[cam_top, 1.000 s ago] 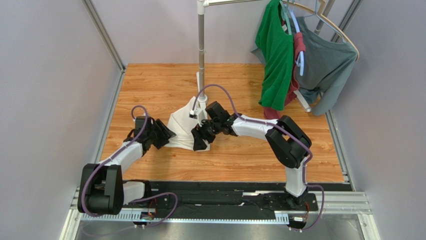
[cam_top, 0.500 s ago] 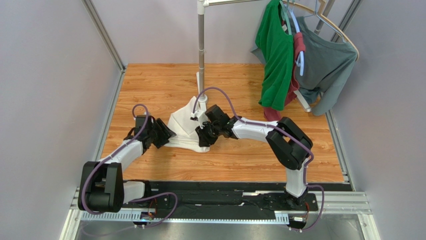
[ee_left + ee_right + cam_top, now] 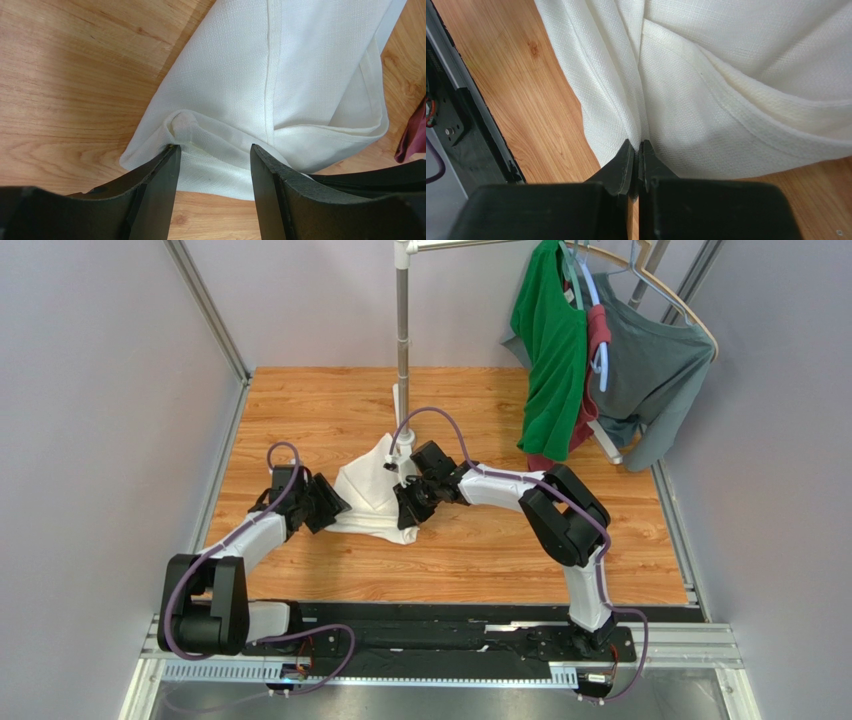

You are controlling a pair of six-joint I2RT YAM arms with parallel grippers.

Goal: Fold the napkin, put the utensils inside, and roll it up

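The white napkin [image 3: 370,492] lies bunched and partly folded on the wooden table, between my two grippers. My left gripper [image 3: 335,508] is at its left edge, open. In the left wrist view the napkin [image 3: 280,75] has a puckered corner lying between the spread fingers of the left gripper [image 3: 212,152]. My right gripper [image 3: 408,510] is at the napkin's right side. In the right wrist view the right gripper [image 3: 639,146] is shut on a pinched fold of the napkin [image 3: 726,75], which is lifted slightly. The utensils are out of view.
A white pole stand [image 3: 402,340] rises just behind the napkin. A green shirt [image 3: 550,350] and a grey shirt [image 3: 650,370] hang at the back right over a dark red cloth [image 3: 412,135]. The black base rail [image 3: 450,625] runs along the near edge.
My right gripper has closed on the napkin's fold. The left gripper edged a little closer to the cloth, still open.
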